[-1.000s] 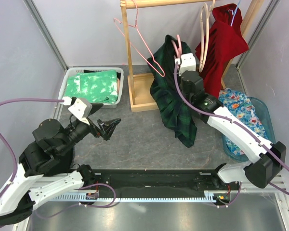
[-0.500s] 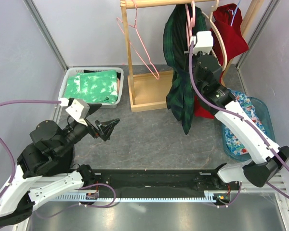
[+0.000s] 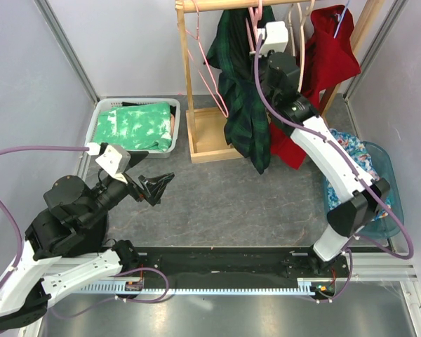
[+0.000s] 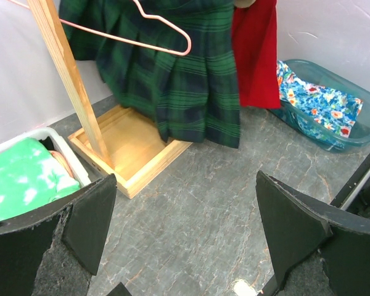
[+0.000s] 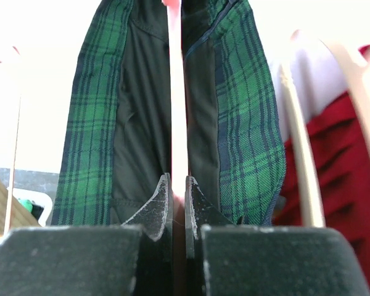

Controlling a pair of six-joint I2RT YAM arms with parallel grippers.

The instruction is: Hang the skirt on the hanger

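Skirt (image 3: 242, 91) and pink hanger (image 3: 253, 10) have risen, in the overhead view, a little further, up to the wooden rail (image 3: 210, 5), carried by the right gripper (image 3: 262, 17). I judge the garment is already on its hanger and only the hooking remains. Room is tight: an empty hanger (image 3: 209, 67) hangs just left and a red garment (image 3: 330, 56) just right.

From the left wrist, the left gripper (image 4: 185, 234) shows its fingers wide apart, idle and well clear of the hem.

From the right wrist, the fingers are clamped on the hanger's wire, with plaid draping both sides. The hook is out of frame, so I cannot tell whether it is seated.
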